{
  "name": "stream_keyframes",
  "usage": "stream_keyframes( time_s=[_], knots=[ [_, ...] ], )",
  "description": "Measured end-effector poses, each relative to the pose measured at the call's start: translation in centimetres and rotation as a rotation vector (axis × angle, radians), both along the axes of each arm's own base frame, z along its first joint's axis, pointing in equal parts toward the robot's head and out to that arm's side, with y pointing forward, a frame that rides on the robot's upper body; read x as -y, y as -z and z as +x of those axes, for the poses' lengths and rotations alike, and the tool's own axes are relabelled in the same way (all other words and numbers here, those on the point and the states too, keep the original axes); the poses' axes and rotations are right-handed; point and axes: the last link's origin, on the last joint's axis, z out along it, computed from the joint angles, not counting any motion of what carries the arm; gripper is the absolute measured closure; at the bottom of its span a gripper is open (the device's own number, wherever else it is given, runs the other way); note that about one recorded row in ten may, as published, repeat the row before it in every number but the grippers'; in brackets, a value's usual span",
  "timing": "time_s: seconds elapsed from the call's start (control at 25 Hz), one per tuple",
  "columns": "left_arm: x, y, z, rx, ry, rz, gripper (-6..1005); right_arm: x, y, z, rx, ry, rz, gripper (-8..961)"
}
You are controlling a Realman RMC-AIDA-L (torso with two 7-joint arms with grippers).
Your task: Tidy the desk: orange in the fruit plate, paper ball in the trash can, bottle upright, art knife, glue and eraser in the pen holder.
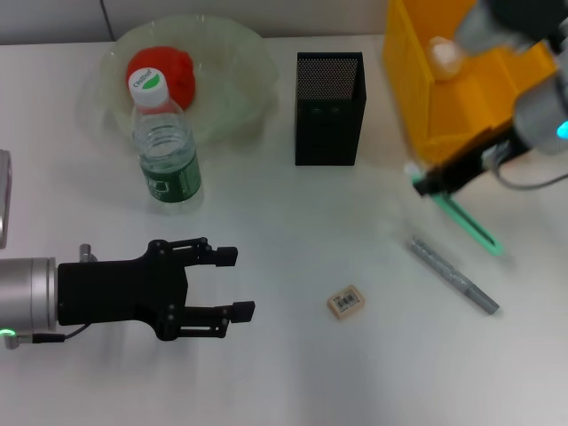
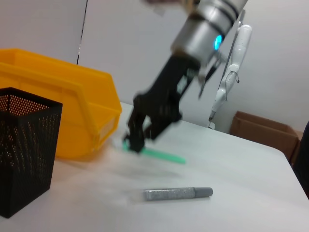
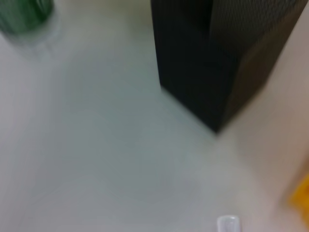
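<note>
The art knife (image 1: pixel 461 219), a slim green stick, is held low over the white table (image 1: pixel 293 373) near the right edge, just in front of the yellow trash can (image 1: pixel 444 106), and the right gripper (image 1: pixel 424 185) has it by its rear end, beside the bin's front corner. The head view blurs that spot; the left wrist view gives the clearer side look, with the right gripper's black fingers (image 2: pixel 137 137) at the end of the green art knife (image 2: pixel 161 154), clamped on it. A grey glue stick (image 1: pixel 453 275) lies just in front of the knife, apart from it, and is seen lengthwise in the left wrist view (image 2: pixel 177 194). A pale paper ball (image 1: pixel 443 53) sits inside the trash can, visible only from the head. The beige eraser (image 1: pixel 346 302) lies alone toward the front middle of the table. The black mesh pen holder (image 1: pixel 329 108) stands at the back middle; the right wrist view shows its dark sides (image 3: pixel 217 63) and a blurred part of the bottle (image 3: pixel 24 14). The bottle (image 1: pixel 164 146) stands upright toward the back left, just in front of the fruit plate (image 1: pixel 240 80) that holds the orange (image 1: pixel 164 71). The left gripper (image 1: pixel 235 284) hovers near the front left edge, fingers spread wide and holding nothing.
</note>
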Motion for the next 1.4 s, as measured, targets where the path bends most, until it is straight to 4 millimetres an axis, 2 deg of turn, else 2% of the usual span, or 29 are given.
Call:
stream_keyframes(
  time_s=[0.16,0.28,0.4,0.52,0.68,0.84,1.0,1.28,1.4],
  knots=[
    [0.1,0.0,-0.1,0.002,-0.005,0.002,203,-0.5,-3.8,-0.6,-0.390,-0.011,0.120,779],
    [0.1,0.0,-0.1,0.003,-0.007,0.004,203,-0.8,-5.2,0.2,-0.727,-0.054,0.204,777],
    [0.1,0.0,-0.1,0.002,-0.008,0.005,203,-1.0,-4.9,1.6,-0.998,-0.097,0.313,774],
    [0.2,0.0,-0.2,0.002,-0.007,0.007,203,-0.9,-3.0,2.4,-1.125,-0.171,0.482,772],
    [0.1,0.1,-0.1,0.003,-0.006,0.007,203,-1.3,-0.5,2.0,-1.108,-0.263,0.626,769],
    [0.1,0.1,-0.1,0.002,-0.005,0.010,204,-3.0,2.2,1.4,-0.990,-0.244,0.654,766],
    [0.0,0.1,0.0,0.003,-0.003,0.012,204,-4.0,4.1,0.9,-0.886,-0.232,0.629,763],
    [0.1,-0.4,-0.5,0.012,-0.030,0.035,204,-3.9,4.2,2.4,-0.833,-0.178,0.637,757],
    [0.1,-0.5,-0.5,0.016,-0.031,0.035,204,-3.3,3.5,3.0,-0.846,-0.190,0.618,636]
  ],
)
